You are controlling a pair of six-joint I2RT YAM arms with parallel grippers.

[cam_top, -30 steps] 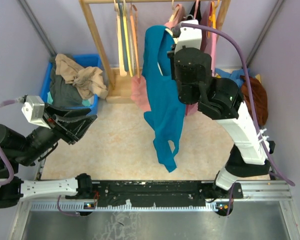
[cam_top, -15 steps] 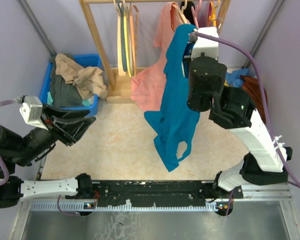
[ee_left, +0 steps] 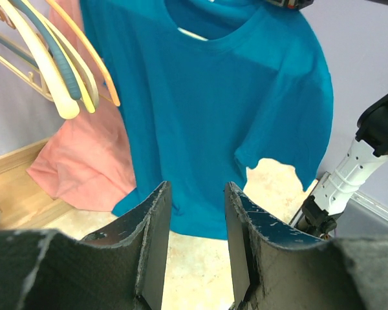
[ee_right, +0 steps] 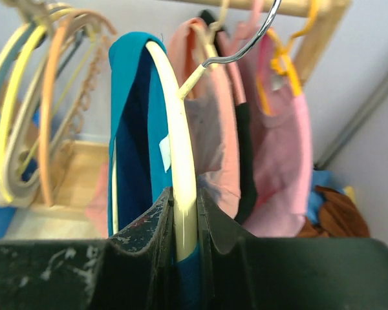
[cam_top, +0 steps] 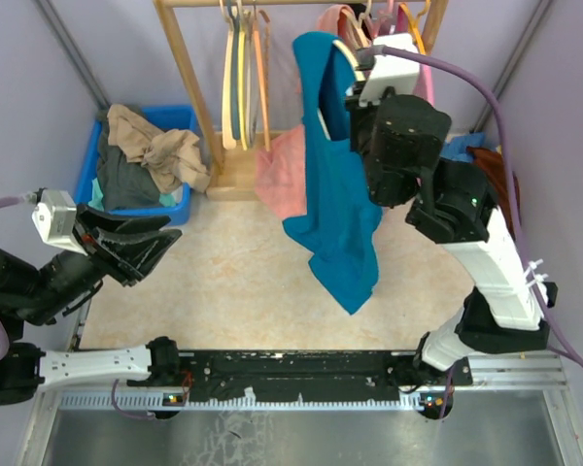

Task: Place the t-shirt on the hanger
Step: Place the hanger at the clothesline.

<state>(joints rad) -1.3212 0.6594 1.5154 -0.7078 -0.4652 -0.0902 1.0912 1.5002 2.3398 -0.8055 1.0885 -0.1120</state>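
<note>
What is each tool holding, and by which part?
The right tool grips the hanger by its arm, t-shirt on it; the left tool holds nothing.

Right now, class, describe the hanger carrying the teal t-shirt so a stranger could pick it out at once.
Find the wooden rack at the back; before its right half is the teal t-shirt. The hanger inside its neck is pale cream with a metal hook, clamped in the right pincer. Neighbouring hangers are bare or carry pink shirts.
</note>
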